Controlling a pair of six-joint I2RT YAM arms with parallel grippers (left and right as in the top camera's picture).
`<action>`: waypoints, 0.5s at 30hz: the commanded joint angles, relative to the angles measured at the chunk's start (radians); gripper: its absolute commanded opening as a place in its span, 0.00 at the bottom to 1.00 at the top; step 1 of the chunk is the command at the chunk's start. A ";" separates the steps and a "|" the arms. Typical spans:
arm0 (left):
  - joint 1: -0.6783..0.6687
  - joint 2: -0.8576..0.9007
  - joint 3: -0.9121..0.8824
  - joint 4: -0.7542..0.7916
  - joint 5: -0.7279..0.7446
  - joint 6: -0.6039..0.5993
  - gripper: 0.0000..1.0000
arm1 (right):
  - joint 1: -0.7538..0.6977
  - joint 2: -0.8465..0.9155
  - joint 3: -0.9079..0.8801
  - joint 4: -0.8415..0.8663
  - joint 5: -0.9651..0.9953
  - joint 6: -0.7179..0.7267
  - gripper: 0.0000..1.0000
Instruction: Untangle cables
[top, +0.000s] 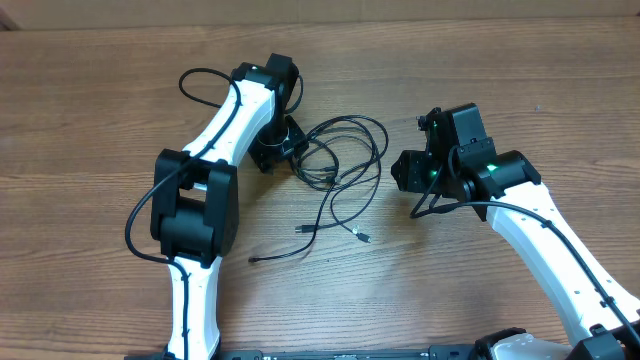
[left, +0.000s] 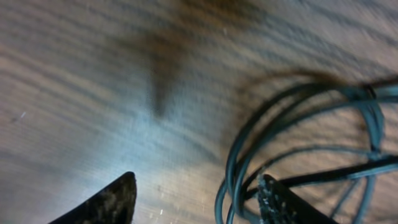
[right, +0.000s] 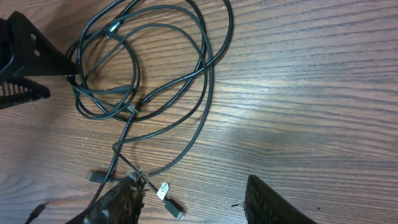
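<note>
The left gripper (left: 198, 196) stands wide open above the wooden table (left: 74, 93) and holds nothing. The black cables (left: 235, 168) loop between its fingers, close beside the fingertip (left: 277, 202) at the picture's right; whether they touch cannot be told. The right gripper (right: 193, 196) is also spread apart and empty, with a silvery plug (right: 163, 189) lying between its fingers. The tangle lies mid-table, between both arms.

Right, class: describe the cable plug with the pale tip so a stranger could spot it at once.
On the wooden table, black cables lie tangled between the left arm and the right arm. One strand trails toward the arms' bases on the right arm's side and ends in the plug. Its tip is pale and silvery; the other loose ends nearby look dark.
</note>
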 joint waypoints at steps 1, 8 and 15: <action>0.016 0.023 -0.009 0.013 0.026 -0.013 0.57 | -0.001 -0.003 0.025 0.001 0.014 -0.007 0.51; 0.016 0.024 -0.010 0.037 0.021 -0.010 0.49 | -0.001 -0.003 0.025 0.001 0.014 -0.006 0.51; 0.011 0.026 -0.017 0.053 0.021 -0.010 0.47 | -0.001 -0.003 0.025 0.001 0.014 -0.006 0.51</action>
